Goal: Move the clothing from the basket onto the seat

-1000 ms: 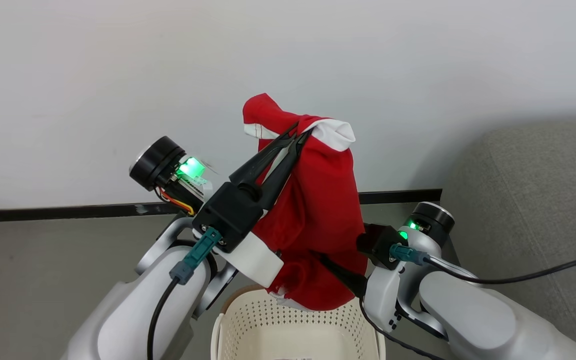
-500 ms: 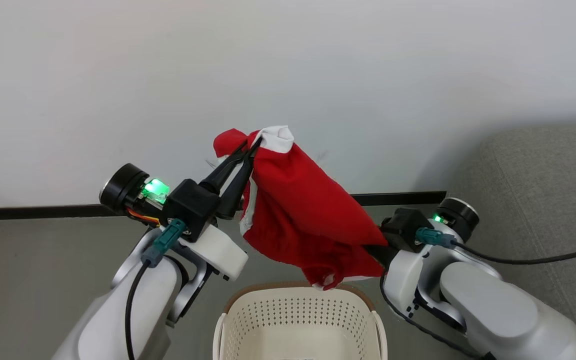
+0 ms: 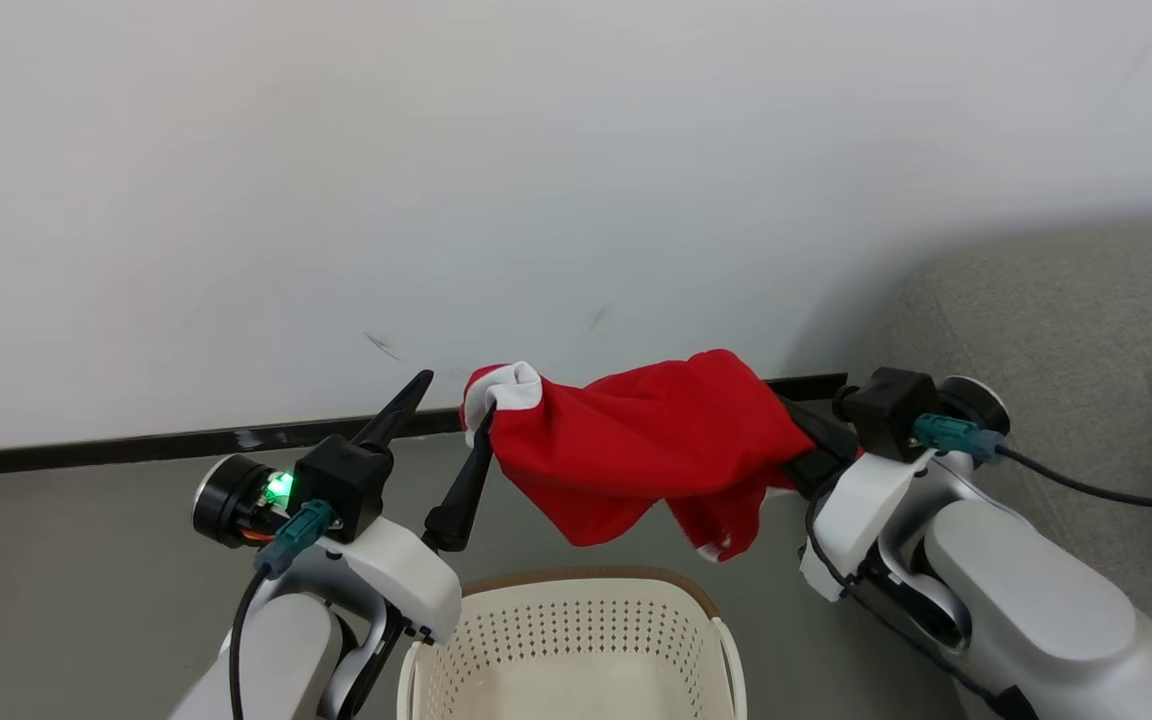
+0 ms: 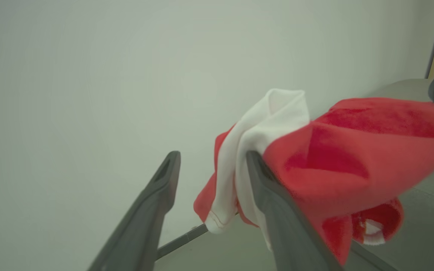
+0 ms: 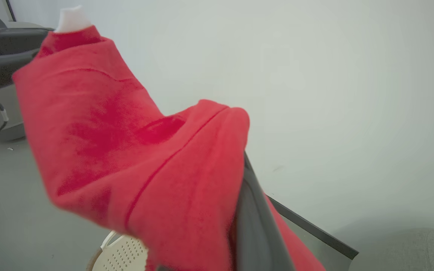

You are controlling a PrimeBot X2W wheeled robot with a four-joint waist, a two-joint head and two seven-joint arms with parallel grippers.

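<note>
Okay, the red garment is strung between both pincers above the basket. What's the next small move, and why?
Probably swing the right pincer, shut on the red garment, rightward toward the sofa. The left pincer stands open, so the garment's white end merely drapes over one finger and should slide off.

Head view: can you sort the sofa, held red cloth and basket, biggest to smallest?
1. sofa
2. held red cloth
3. basket, but the picture's bottom edge cuts it off, so these last two look close.
</note>
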